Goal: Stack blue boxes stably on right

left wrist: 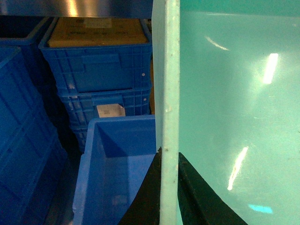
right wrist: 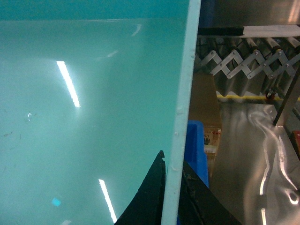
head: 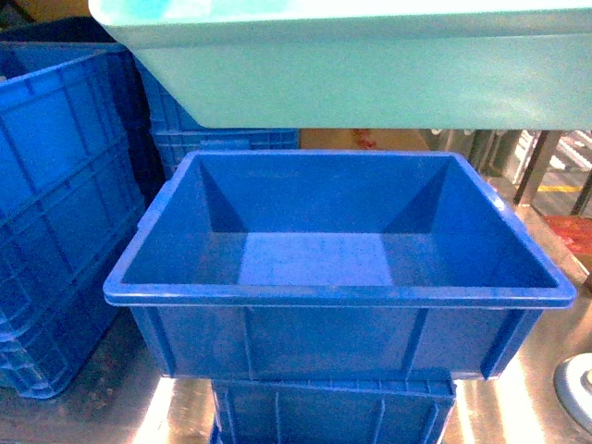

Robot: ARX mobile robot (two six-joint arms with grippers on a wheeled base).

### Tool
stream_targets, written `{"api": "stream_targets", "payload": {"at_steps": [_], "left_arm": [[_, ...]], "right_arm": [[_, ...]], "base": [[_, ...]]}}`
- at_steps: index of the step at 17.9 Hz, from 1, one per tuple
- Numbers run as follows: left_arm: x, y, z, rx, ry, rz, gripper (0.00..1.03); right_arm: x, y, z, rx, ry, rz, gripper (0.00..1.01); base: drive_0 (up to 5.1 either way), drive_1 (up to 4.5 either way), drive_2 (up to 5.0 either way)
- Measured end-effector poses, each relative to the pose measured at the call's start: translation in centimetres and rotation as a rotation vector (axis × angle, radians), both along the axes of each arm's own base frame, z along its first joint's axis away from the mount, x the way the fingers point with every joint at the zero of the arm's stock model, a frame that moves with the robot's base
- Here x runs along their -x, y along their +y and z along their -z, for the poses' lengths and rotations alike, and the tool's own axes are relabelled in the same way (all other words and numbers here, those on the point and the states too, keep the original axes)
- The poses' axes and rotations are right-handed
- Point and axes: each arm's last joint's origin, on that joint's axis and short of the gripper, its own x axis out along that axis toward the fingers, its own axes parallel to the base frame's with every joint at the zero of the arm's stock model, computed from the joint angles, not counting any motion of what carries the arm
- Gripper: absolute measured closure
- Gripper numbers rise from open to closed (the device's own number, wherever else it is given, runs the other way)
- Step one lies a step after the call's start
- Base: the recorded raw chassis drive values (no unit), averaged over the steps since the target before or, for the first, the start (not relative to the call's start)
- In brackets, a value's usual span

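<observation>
The turquoise tub (head: 370, 74) hangs nearest the camera, filling the top of the head view, held up in the air by both arms: the left gripper (left wrist: 168, 187) is pinched onto its left rim, one black finger inside the wall and one outside, and the right gripper (right wrist: 171, 192) clamps the right rim the same way. Directly below it sits the royal-blue tub (head: 338, 277), open side up, resting on a ribbed crate (head: 333, 412). The step in hand looks like the carry-over, with the light tub poised above the larger one and not yet touching it. The next move likely calls for lowering it level and centred, so that its sloping sides slide inside the royal-blue rim without catching a corner, and both grippers letting go only once it sits flat. Both tubs appear empty; the inside of the turquoise one shows only reflections of lights. To the left stand more ribbed crates (head: 55, 213), and the stacked crate (left wrist: 98, 61) behind holds what seems a cardboard box (left wrist: 96, 32). A folding roller conveyor (right wrist: 243, 61) stands to the right.
</observation>
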Motion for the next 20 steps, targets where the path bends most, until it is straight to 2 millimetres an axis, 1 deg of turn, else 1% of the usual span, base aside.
{"api": "stream_targets", "payload": {"at_steps": [8,18,20], "left_arm": [[0.1,0.0,-0.1,0.002,-0.003,0.0,0.96],[-0.1,0.1,0.0,0.003,-0.002,-0.001,0.96],[-1.5,1.1,0.2,0.02,0.009,0.011,0.96]], "right_arm": [[0.0,0.0,0.0,0.0,-0.003,-0.001,0.94],[-0.1,0.0,0.1,0.0,0.004,-0.001,0.94],[-1.4,0.0,0.5,-0.008,0.022,-0.001,0.94]], "base": [[0.0,3.86,-4.0],[0.0,0.0,0.0],[0.0,0.0,0.0]]}}
